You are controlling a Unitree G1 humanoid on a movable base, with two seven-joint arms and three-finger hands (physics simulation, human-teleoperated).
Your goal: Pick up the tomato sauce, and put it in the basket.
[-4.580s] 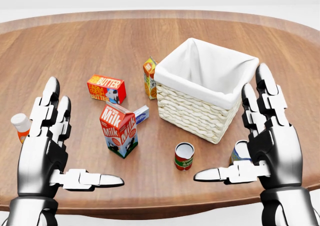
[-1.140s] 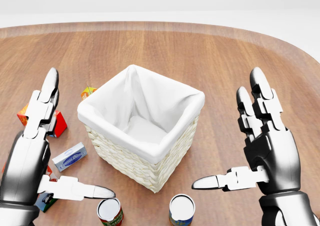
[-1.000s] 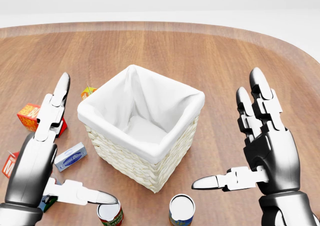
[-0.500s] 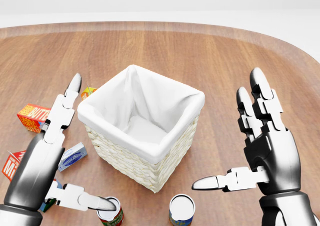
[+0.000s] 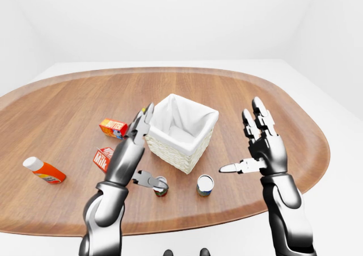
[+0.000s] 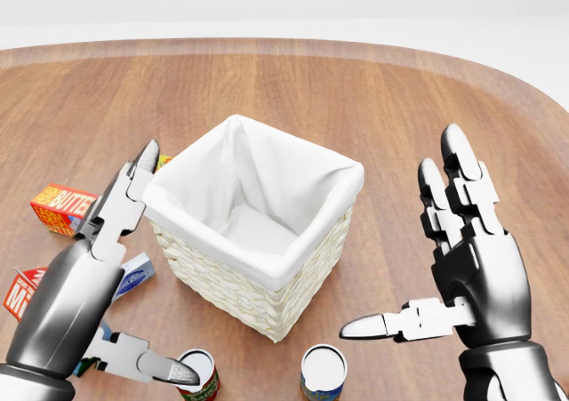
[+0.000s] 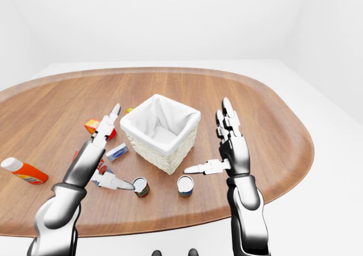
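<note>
Upright on the wooden table [image 7: 238,97], the tomato sauce can [image 7: 140,187] stands with its lidded top facing up, near the bottom of the basket [image 6: 258,285]. Our left hand [image 6: 76,303] hovers beside it, fingers spread and thumb tip over its rim. Our right hand [image 6: 476,272] is raised, fingers apart, holding nothing.

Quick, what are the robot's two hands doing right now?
Left hand: open, thumb by the tomato sauce can, holding nothing.
Right hand: open, empty.
</note>
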